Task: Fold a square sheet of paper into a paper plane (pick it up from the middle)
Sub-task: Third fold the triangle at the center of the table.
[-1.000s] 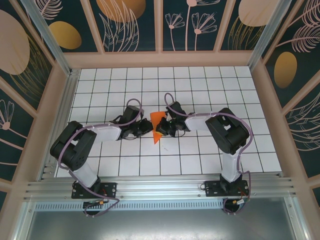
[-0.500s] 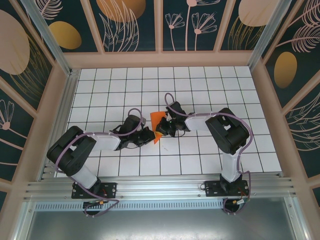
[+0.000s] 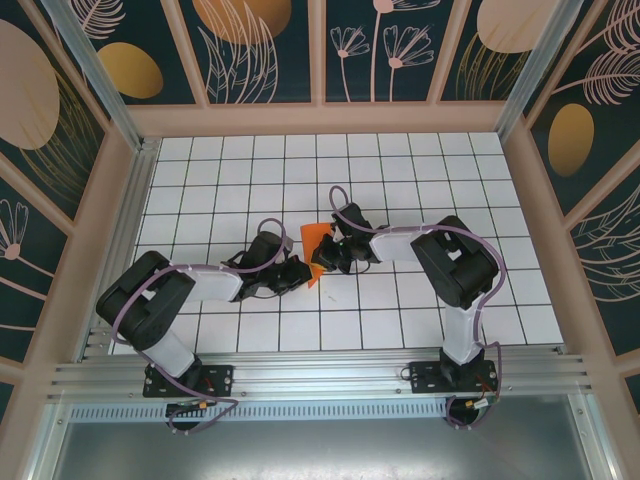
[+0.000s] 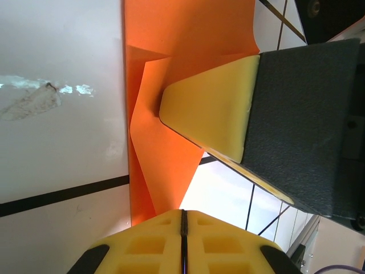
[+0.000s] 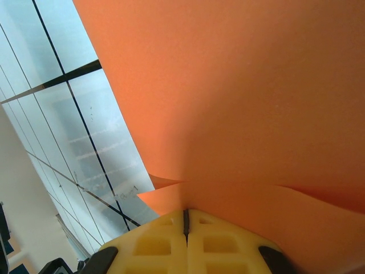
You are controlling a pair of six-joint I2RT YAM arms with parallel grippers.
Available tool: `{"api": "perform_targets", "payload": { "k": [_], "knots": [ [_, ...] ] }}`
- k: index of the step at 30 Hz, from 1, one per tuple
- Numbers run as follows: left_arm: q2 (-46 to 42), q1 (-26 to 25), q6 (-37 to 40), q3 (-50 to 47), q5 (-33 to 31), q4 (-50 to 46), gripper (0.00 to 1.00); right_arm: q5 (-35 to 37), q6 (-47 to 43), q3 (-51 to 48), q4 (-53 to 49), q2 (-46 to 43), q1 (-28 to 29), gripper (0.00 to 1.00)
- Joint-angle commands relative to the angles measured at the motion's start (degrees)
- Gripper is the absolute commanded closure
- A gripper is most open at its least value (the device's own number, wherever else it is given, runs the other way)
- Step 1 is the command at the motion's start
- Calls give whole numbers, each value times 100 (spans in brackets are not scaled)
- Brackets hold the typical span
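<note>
The square sheet of paper (image 3: pixel 314 240) is a creased, layered orange shape in the middle of the white grid table (image 3: pixel 400 310), its narrow end pointing towards me. My right gripper (image 3: pixel 323 258) comes in from the right and is shut on its edge; in the right wrist view the orange paper (image 5: pixel 239 97) runs into the closed yellow jaws (image 5: pixel 185 212). My left gripper (image 3: pixel 297 272) is at the paper's near tip. In the left wrist view its jaws (image 4: pixel 183 212) are shut where a folded orange point (image 4: pixel 165 160) meets them, and the right gripper's yellow finger (image 4: pixel 211 108) presses on the paper.
Wooden frame rails (image 3: pixel 320 118) and patterned panels wall the table at the back and both sides. An aluminium rail (image 3: pixel 320 375) with both arm bases runs along the near edge. White tiles lie open around the two grippers.
My left arm has moved its gripper back towards me, onto the paper's near tip. The right gripper and the paper have stayed in place.
</note>
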Motion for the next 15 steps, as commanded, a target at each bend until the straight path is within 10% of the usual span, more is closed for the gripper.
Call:
{"api": "perform_targets", "payload": {
  "k": [1, 15],
  "knots": [
    [95, -39, 50, 30, 119, -90, 89, 420, 76, -125, -329, 71, 14, 99],
    [181, -105, 101, 36, 5, -341, 89, 458, 85, -122, -355, 106, 15, 99]
  ]
}}
